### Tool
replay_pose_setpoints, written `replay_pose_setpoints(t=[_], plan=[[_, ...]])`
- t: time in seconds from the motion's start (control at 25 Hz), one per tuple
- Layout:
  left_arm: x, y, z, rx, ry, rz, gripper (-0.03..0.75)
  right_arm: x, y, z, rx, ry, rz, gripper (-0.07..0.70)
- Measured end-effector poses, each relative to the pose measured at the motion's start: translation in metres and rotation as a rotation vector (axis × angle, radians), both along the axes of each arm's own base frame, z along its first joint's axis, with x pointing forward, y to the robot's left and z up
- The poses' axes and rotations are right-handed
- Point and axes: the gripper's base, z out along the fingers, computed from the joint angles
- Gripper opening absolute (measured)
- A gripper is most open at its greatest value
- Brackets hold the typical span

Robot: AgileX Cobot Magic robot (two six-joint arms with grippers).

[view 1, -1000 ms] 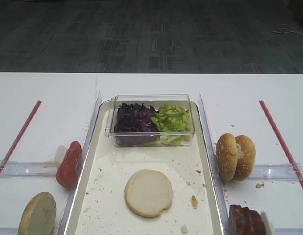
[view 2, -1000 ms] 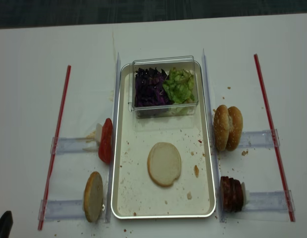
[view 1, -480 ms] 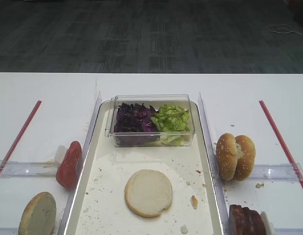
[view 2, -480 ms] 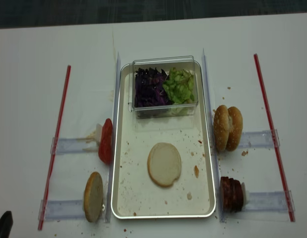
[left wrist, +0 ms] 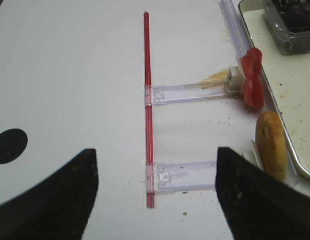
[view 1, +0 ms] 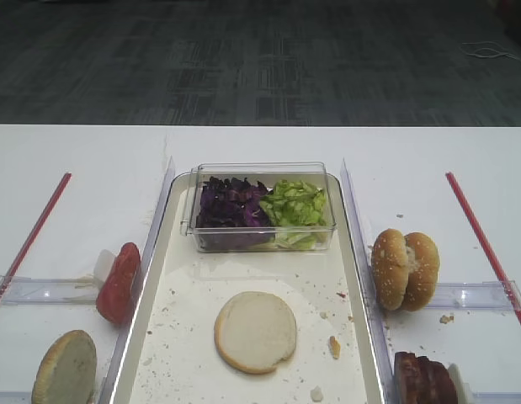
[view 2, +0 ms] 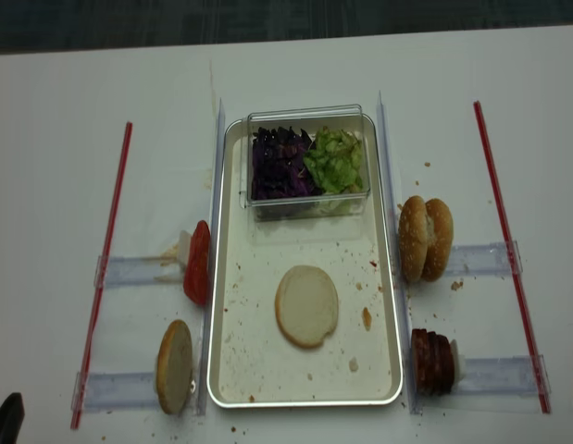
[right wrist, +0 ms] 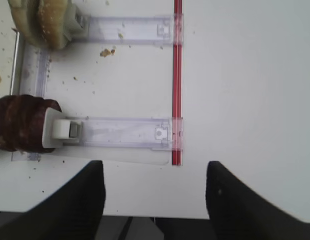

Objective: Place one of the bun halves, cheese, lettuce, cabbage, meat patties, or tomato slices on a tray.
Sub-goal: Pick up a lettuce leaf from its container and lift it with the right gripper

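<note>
A single bun half (view 2: 306, 305) lies cut face up on the crumb-speckled tray (view 2: 232, 370), near its middle. At the tray's far end a clear box (view 2: 309, 118) holds the purple cabbage (view 2: 279, 165) on the left and the lettuce (view 2: 335, 162) on the right. Beside the tray's right rim stand two more bun halves (view 2: 426, 239) and the meat patties (view 2: 433, 362); left of it, tomato slices (view 2: 197, 264). The right end effector (right wrist: 155, 197) hangs spread wide and empty over the white surface (right wrist: 245, 75), as does the left end effector (left wrist: 155, 195).
</note>
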Motion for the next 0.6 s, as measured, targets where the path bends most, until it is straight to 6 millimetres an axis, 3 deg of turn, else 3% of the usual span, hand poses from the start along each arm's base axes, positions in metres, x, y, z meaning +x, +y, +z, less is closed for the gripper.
replay_pose_setpoints(t=[0.32,0.6], plan=[[0.0,0.0,0.0,0.0,0.0,0.0,0.491,0.037,-0.001,-0.02,0.023,0.291,0.0,0.481],[0.0,0.0,0.0,0.0,0.0,0.0,0.491,0.05,-0.002,-0.031,0.031,0.393,-0.001,0.481]])
